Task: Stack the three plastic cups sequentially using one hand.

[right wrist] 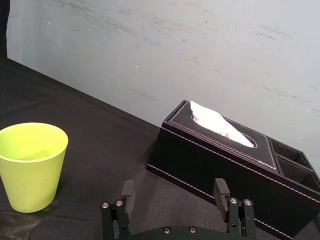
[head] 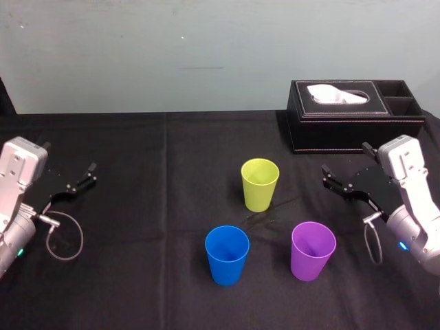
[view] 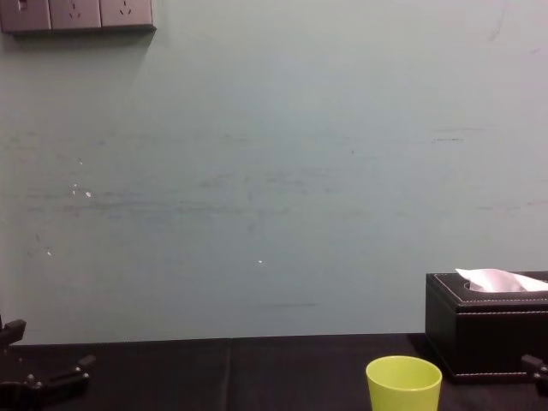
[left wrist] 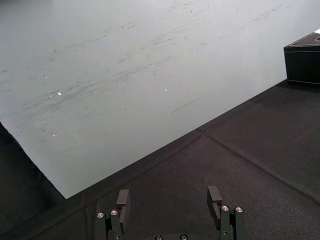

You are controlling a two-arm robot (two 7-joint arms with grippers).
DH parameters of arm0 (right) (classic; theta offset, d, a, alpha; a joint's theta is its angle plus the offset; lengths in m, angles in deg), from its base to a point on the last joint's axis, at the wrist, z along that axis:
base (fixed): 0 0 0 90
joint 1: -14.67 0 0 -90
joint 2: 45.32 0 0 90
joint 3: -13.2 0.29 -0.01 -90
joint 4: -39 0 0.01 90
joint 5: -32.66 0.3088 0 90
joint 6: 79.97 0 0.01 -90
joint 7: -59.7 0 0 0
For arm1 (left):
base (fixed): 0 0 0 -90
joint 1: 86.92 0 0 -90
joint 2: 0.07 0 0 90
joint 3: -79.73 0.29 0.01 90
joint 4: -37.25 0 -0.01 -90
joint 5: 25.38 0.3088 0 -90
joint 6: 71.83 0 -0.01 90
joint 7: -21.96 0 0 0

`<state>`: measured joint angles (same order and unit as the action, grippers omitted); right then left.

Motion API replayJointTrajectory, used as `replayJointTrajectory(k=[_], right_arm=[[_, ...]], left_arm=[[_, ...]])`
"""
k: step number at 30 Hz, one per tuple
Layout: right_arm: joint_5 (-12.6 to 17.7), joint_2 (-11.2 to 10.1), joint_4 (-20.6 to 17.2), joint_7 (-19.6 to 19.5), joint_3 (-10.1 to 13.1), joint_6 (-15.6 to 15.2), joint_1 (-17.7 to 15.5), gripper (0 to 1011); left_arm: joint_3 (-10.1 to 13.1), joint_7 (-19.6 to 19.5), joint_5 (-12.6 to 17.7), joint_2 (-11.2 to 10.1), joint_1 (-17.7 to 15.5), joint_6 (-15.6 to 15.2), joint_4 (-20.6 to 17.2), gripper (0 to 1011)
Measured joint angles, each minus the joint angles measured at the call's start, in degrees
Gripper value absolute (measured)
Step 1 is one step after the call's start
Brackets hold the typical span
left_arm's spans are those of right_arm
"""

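Plastic: yellow-green cup (head: 260, 184), blue cup (head: 227, 254), purple cup (head: 313, 250), light, slick; I'd pinch a rim; right pincer (head: 326, 177), left pincer (head: 81, 177) both apart

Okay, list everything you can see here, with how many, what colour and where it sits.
yellow-green cup: one, yellow-green, upright mid-table, farthest of the three.
blue cup: one, blue, upright, nearer the robot, left of the purple one.
purple cup: one, purple, upright, near right.
tissue box: one, black, far right.
tissue: one, white, poking from the box top.
tablecloth: one, black, covering the table.
wall sockets: a row, grey, high on the wall.
left gripper: one, black, open, at the table's left side.
right gripper: one, black, open, at the right side, touching no cup.
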<state>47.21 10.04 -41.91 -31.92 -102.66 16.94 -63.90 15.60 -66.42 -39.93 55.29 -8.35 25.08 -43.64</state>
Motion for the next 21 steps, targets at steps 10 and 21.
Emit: replayJointTrajectory(k=[10, 21], right_arm=[[0.0, 0.0, 0.0, 0.0, 0.0, 0.0, 0.0, 1003], [0.0, 0.0, 0.0, 0.0, 0.0, 0.0, 0.0, 1003]], left_arm=[[0.0, 0.0, 0.0, 0.0, 0.0, 0.0, 0.0, 1010], [0.0, 0.0, 0.0, 0.0, 0.0, 0.0, 0.0, 1010]])
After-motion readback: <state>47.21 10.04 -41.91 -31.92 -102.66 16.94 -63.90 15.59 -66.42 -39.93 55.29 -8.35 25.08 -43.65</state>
